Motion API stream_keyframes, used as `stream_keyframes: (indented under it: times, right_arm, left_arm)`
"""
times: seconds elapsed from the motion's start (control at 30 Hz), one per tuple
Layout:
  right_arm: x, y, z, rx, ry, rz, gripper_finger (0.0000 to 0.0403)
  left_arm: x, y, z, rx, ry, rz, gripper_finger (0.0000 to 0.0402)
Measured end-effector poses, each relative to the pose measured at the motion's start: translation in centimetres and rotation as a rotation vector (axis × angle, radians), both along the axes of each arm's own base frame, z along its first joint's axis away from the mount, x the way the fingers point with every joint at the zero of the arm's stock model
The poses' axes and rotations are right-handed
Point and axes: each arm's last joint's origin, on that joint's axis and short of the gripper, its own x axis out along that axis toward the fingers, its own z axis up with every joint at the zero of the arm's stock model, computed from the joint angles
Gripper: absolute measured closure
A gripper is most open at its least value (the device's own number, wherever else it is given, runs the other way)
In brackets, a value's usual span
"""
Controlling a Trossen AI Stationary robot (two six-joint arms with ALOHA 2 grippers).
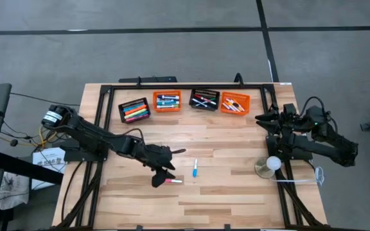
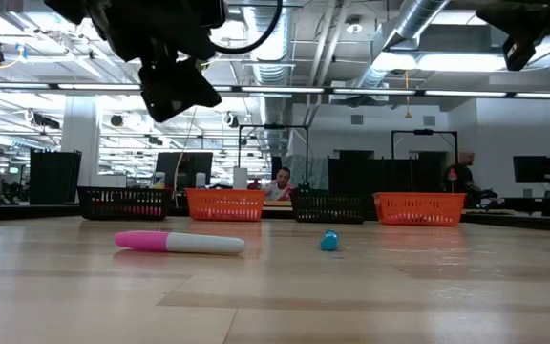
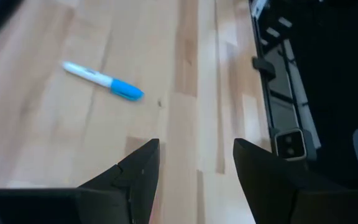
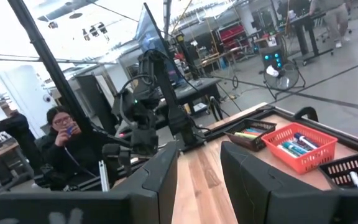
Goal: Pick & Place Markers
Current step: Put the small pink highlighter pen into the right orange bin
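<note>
Nearest the low camera runs the bare wooden table (image 1: 236, 192), and along its far edge stand four baskets (image 1: 184, 101), two black and two orange, already holding most of the markers (image 1: 135, 113). By that showing the sorting looks largely done. Two markers remain loose on the boards: a pink-and-white marker (image 2: 178, 243) lying flat near the front at centre-left, and a blue-capped marker (image 1: 195, 168) just to its right.

On the left side, the left arm reaches out low across the table, and the left gripper (image 1: 161, 178) hangs above the pink-and-white marker without touching it, fingers spread apart and holding nothing. Over at the right edge, the right arm waits folded back, and the right gripper (image 4: 199, 171) points across the table, fingers parted and likewise empty.
</note>
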Motion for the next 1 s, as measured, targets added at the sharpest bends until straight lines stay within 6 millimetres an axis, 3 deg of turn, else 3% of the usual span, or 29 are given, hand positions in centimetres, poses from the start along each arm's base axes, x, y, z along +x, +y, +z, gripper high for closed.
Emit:
stream_keyframes:
  times: [0.4,0.6,1.0]
  right_arm:
    - [0.0,0.0,-0.2,0.018,0.025,0.002,0.0289]
    - [0.0,0.0,-0.3,0.021,0.028,0.004,0.0289]
    - [0.0,0.0,-0.3,0.02,0.028,0.003,0.0289]
  left_arm:
    - [1.6,-3.1,-3.2,0.109,0.194,-0.104,0.0198]
    - [2.3,-3.3,-4.6,0.147,0.244,-0.098,0.0198]
    - [2.2,-2.9,-4.9,0.259,0.251,-0.102,0.0198]
